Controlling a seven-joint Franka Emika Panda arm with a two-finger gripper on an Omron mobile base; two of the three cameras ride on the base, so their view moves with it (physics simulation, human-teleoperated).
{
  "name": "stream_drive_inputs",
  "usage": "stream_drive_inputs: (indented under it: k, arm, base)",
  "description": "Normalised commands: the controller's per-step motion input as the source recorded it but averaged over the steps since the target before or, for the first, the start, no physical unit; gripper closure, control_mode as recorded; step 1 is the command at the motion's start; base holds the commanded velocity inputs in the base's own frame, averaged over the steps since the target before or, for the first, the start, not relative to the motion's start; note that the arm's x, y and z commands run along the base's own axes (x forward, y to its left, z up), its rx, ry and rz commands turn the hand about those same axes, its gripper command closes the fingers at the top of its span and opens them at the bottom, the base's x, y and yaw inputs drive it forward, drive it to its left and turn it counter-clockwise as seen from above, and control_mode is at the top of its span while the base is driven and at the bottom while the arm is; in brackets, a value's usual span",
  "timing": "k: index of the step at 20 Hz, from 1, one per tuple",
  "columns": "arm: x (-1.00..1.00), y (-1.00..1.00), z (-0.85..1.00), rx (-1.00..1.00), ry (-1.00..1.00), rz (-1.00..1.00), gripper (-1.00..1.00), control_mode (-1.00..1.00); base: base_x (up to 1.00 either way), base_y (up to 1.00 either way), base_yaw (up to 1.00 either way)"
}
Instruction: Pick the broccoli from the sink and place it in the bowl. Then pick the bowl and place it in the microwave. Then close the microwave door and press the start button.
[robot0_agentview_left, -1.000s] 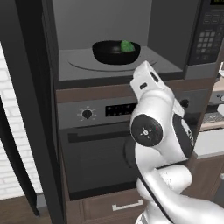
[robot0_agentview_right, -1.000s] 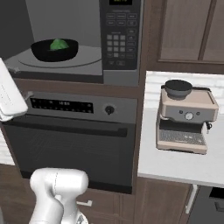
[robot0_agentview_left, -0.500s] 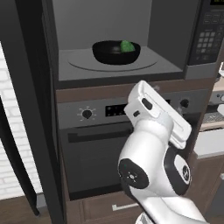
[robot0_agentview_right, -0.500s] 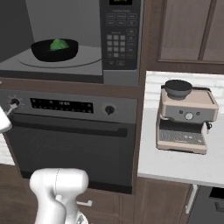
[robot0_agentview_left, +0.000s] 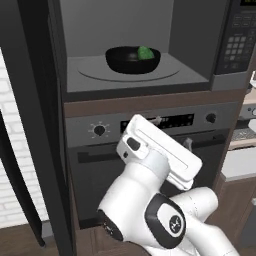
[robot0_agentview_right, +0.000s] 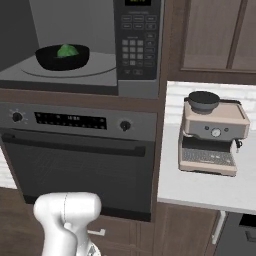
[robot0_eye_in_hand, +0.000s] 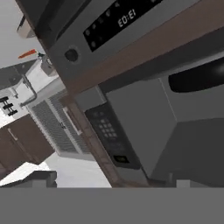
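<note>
The glossy black bowl sits on the grey turntable inside the open microwave, with the green broccoli in it; the pair also appears as bowl and broccoli. The microwave door stands swung open at the left. The keypad panel is right of the cavity. My gripper is open and empty, below and in front of the cavity, its white hand before the oven's control strip. In the hand view the bowl's rim shows at the right. The sink is at the left of the hand view.
An oven with knobs and a long bar handle sits under the microwave. A beige coffee machine stands on the white counter to the right. Wooden cabinets hang above it.
The hand has dropped from the level of the microwave's sill to the front of the oven panel and has left the right base view. Bowl and broccoli have not moved.
</note>
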Motion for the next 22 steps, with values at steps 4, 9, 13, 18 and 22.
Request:
stream_drive_inputs:
  k: [4, 9, 13, 18, 22]
  arm:
    - [0.01, 0.59, -0.43, -0.34, -0.01, -0.19, -1.0, -1.0]
    - [0.0, 0.7, -0.28, -0.39, -0.07, -0.13, -1.0, -1.0]
    - [0.02, 0.66, -0.24, -0.33, -0.09, -0.11, -1.0, -1.0]
    - [0.09, 0.78, -0.06, -0.23, -0.05, -0.11, -1.0, -1.0]
    - [0.09, 0.75, -0.06, -0.2, 0.0, -0.14, -1.0, -1.0]
  base:
    - [0.0, 0.0, 0.0]
    - [0.0, 0.0, 0.0]
    - [0.0, 0.0, 0.0]
    - [0.0, 0.0, 0.0]
    - [0.0, 0.0, 0.0]
